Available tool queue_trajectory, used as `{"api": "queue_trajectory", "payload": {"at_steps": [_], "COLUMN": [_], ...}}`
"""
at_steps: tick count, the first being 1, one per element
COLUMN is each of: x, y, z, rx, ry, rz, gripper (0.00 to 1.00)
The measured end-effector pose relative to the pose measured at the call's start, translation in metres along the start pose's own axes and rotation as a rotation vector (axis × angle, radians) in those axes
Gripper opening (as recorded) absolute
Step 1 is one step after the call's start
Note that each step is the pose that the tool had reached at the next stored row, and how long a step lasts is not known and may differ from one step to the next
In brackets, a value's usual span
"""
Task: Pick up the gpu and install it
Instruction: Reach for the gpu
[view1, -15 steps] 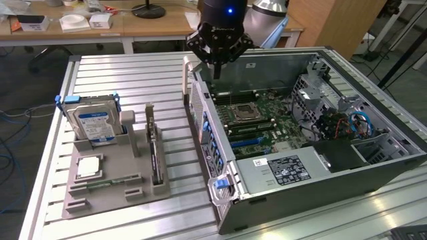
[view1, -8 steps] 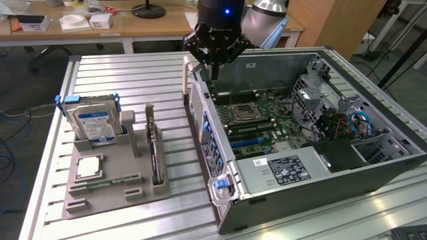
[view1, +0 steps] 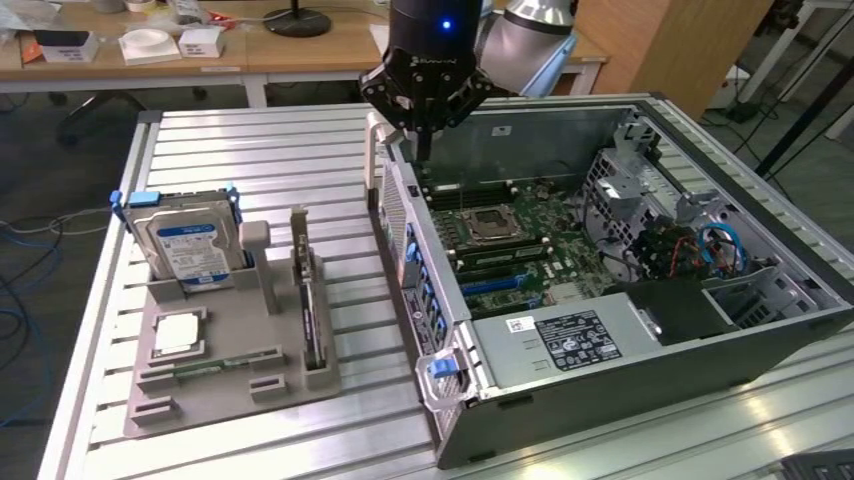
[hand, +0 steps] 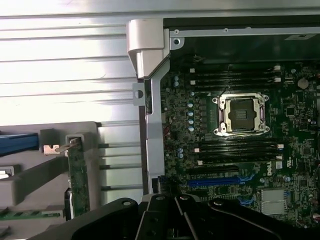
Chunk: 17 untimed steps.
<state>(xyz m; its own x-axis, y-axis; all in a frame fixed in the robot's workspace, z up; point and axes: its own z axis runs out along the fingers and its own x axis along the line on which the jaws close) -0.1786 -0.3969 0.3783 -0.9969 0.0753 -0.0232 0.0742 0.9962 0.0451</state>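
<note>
The gpu (view1: 310, 320) is slotted in a holder (view1: 220, 385) at the exterior view's lower left, right of a hard drive (view1: 187, 250), left of a case (view1: 534, 410).

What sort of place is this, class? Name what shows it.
Probably a robotics lab: an open computer case lies on a slatted metal table beside a grey parts fixture, with desks behind.

Ribbed alu table (view1: 267, 150), matt plastic holder (view1: 214, 400), sheet-metal PC case (view1: 561, 395) (dull), dark matt gpu (view1: 310, 320)

Arm: silver-grey robot arm (view1: 534, 40), cut off at the frame's upper edge.
Sticker: black rectangular label (view1: 577, 340), print too small to read.
</note>
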Motion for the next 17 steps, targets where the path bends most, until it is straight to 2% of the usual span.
{"api": "queue_trajectory", "payload": {"at_steps": [17], "x": [0.011], "y": [-0.0008], "z": [0.0025], "rx": [0.0], "ry": [0.0], "rz": [0.0], "gripper": [0.11]}}
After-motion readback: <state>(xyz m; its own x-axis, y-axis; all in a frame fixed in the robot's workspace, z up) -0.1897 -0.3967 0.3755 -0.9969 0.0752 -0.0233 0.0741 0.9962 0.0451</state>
